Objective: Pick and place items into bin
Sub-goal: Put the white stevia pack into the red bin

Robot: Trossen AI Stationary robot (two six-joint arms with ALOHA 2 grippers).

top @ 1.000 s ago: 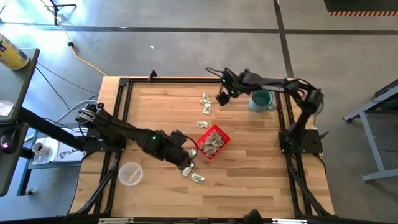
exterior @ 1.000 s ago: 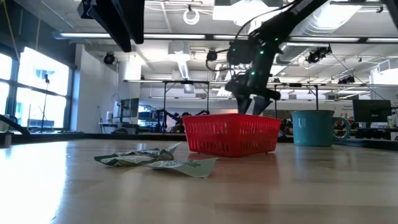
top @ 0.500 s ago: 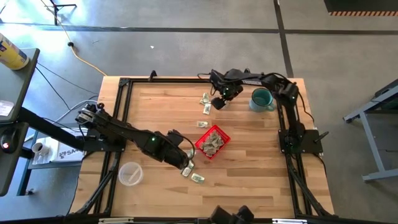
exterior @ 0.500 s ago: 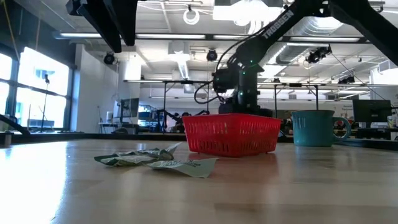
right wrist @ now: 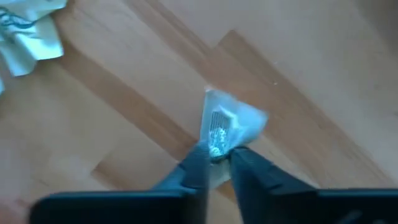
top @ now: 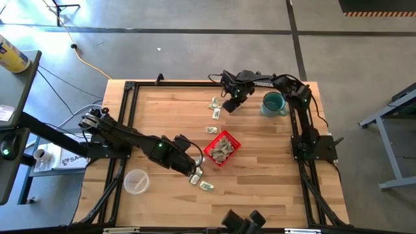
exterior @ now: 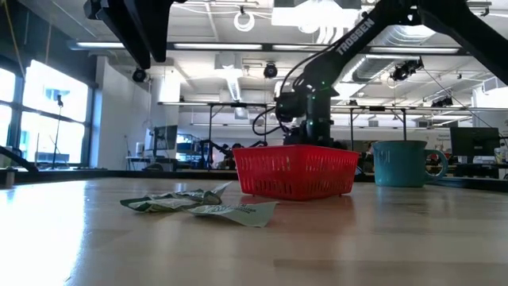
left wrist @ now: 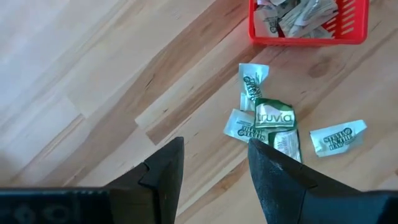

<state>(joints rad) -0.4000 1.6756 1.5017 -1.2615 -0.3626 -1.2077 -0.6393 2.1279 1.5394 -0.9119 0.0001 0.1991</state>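
Note:
The red mesh bin (top: 222, 148) stands mid-table with several pale green-and-white packets in it. My right gripper (right wrist: 216, 163) is low over the far side of the table (top: 229, 104), shut on one packet (right wrist: 229, 126). More packets lie close by (top: 215, 108), one of them also in the right wrist view (right wrist: 28, 31). My left gripper (left wrist: 214, 168) hovers open near the bin's near-left corner (top: 194, 170), beside a small heap of packets (left wrist: 266, 121) flat on the wood. My right gripper pinches the packet by its nearer edge (right wrist: 216, 144) between its two fingertips. The fingers come from above, pointing down at the table. The rest of the packet sticks out beyond the fingertips; whether it is clear of the wood, I cannot tell.
A teal mug (top: 273, 103) stands at the far right, close to my right arm. A clear plastic cup (top: 136, 182) sits near the front left. Another packet (top: 211, 130) lies just beyond the bin. Black rails (top: 127, 123) frame the table.
My right gripper has come down behind the bin to the far packets, with its arm folding in closer.

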